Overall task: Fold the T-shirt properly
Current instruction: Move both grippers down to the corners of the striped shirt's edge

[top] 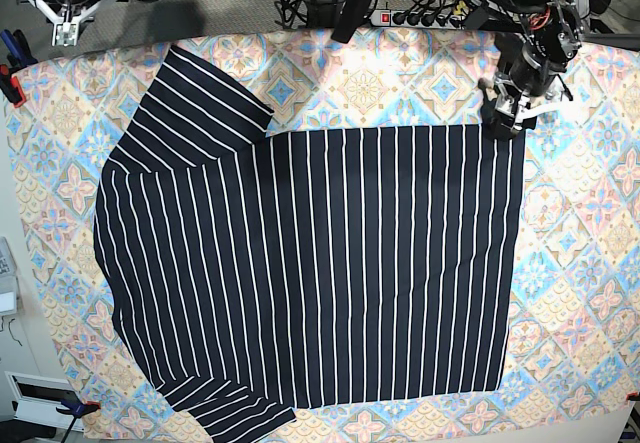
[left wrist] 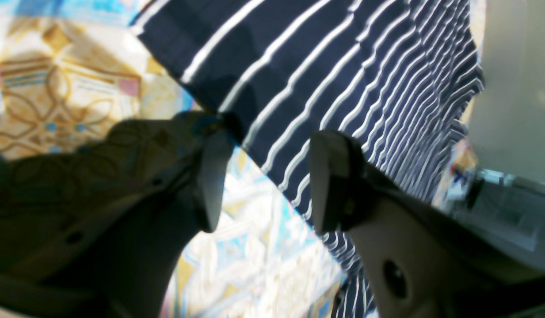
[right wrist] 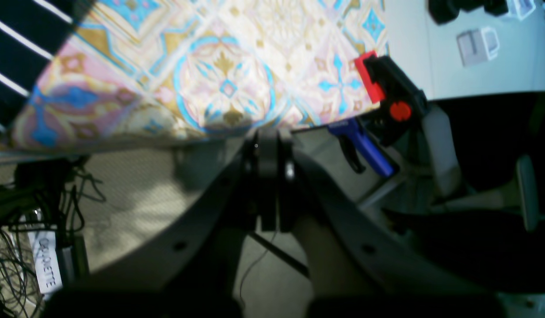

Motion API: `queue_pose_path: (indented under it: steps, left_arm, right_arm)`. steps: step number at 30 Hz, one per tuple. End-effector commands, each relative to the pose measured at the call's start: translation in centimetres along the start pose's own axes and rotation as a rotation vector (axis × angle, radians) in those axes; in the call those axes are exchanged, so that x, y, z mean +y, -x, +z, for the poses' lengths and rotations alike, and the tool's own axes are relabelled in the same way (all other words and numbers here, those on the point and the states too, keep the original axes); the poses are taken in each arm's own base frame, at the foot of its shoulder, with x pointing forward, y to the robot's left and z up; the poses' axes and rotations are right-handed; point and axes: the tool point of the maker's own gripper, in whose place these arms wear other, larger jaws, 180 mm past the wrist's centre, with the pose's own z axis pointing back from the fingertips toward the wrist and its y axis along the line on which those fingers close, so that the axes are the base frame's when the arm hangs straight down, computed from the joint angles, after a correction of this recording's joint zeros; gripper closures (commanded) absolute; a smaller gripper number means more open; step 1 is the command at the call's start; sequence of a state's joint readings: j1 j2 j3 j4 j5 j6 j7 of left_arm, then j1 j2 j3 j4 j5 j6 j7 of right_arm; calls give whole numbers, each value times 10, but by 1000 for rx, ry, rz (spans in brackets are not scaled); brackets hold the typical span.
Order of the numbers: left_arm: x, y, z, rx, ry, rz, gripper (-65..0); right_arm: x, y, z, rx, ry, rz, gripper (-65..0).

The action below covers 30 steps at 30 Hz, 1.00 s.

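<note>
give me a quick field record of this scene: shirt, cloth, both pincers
garment: T-shirt, dark with thin white stripes, spread flat, not yet folded
surface: patterned tablecloth under it
sleeves: both at the base view's left side
left pincer: open, jaws apart at the shirt's edge, nothing between them
left pincer location: shirt's top corner on the base view's right
right pincer: shut, empty, off the table edge
clamp: red and black, on the table edge
</note>
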<state>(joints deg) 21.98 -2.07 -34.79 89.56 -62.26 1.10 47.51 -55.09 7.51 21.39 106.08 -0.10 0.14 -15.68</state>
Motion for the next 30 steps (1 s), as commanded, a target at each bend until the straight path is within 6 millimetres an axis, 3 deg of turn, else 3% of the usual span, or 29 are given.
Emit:
queue_pose_path:
  steps: [1,7,14,19,24,26,29,30]
  left_arm:
    - [-6,-9,0,-17,29,5,-304]
    - [6,-3,-14,9,13,75,-302]
    - [-10,-9,-27,-3,48,85,-301]
    - [3,1,-44,33,20,155,-300]
    - [0,3,-49,40,24,164,-296]
    - [-6,3,-51,44,38,160,-228]
    - [-8,2,-52,45,43,158,0]
    - [-6,2,-51,46,39,158,0]
  right_arm:
    - [-6,-7,1,-26,18,11,0]
    - [-6,-9,-1,-31,19,7,0]
    - [-6,-9,-1,-31,19,7,0]
    - [-6,-9,-1,-30,19,6,0]
    - [-6,-9,-1,-30,19,6,0]
    - [-6,-9,-1,-30,19,6,0]
    - [-5,-9,0,-29,17,5,0]
    - [-3,-10,0,-32,11,5,0]
